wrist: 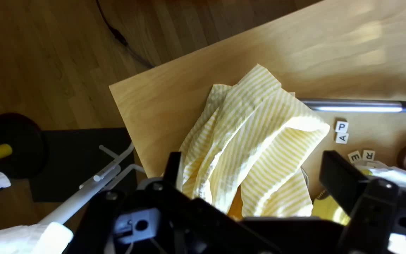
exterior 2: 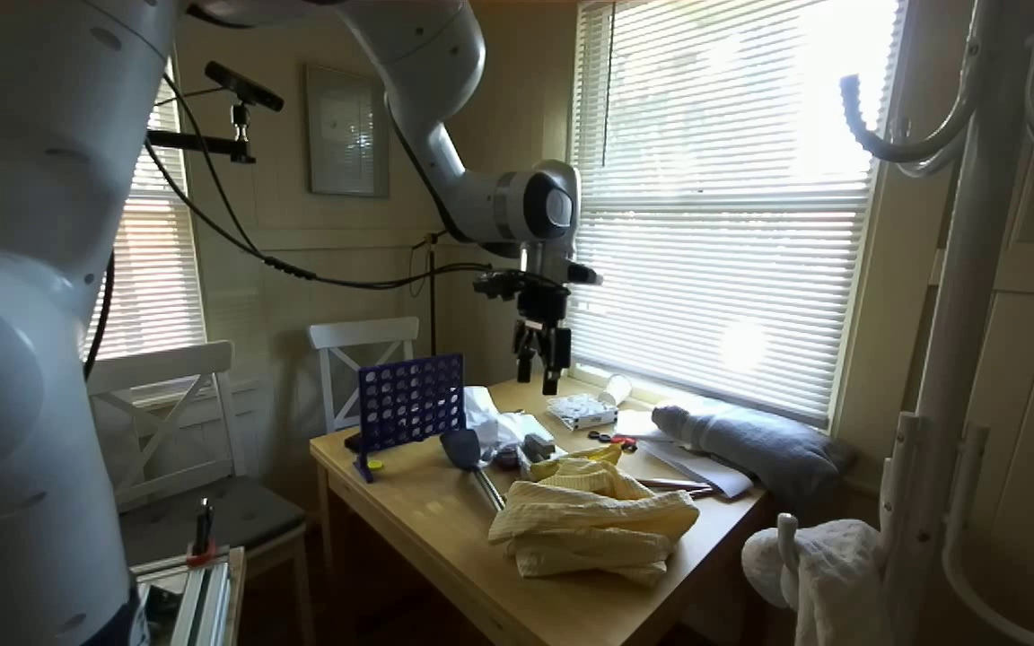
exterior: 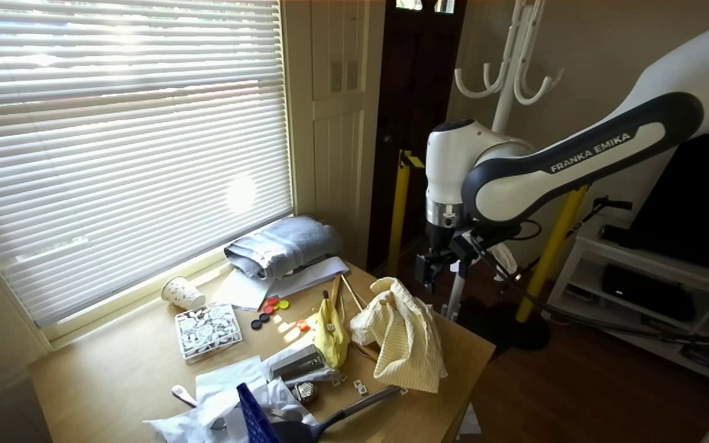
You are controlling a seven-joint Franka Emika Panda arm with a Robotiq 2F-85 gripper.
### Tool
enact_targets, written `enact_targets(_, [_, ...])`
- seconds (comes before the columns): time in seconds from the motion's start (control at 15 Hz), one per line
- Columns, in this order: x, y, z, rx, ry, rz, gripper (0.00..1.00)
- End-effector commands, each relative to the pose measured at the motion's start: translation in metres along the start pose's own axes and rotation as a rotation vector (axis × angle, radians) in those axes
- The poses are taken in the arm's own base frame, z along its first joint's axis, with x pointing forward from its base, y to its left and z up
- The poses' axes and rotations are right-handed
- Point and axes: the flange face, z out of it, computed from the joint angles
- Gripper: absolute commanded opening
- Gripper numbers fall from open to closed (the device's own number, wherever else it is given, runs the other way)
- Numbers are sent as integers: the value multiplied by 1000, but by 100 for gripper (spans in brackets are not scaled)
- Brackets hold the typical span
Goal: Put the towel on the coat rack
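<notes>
Little seems done: the yellow striped towel (wrist: 248,144), likely the one meant, lies crumpled on the surface (wrist: 153,116), off the coat rack (exterior 2: 970,269). The gripper (exterior 2: 538,375) hovers above it, jaws apart, holding nothing; grasping, lifting and hanging remain.

White arm (exterior: 514,192) with black fingers (wrist: 342,180)

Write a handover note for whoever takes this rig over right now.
Black two-fingered claw: open, empty, above the light-brown wooden table.
Yellow-and-white striped cloth towel: bunched on the table; probably the one meant, though a rolled grey-blue towel lies nearby.
White upright coat rack: beside the table, a white cloth hanging on it.
Done: nothing yet; neither towel is gripped or on the rack.
Left: grip the striped towel and hang it on the rack.
</notes>
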Motion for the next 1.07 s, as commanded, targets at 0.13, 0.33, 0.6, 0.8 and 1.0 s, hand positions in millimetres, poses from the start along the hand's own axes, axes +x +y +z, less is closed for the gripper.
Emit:
enact_targets(0.13, [12,-9,16,-16,-43,-17,100])
enact_targets(0.33, [19,-16,24,7,-73,45,100])
enact_targets(0.6, [36,-41,65,52,-174,91,100])
enact_targets(0.8, [50,-52,99,74,-238,129,100])
enact_targets(1.0, [59,-57,131,91,-332,194,100])
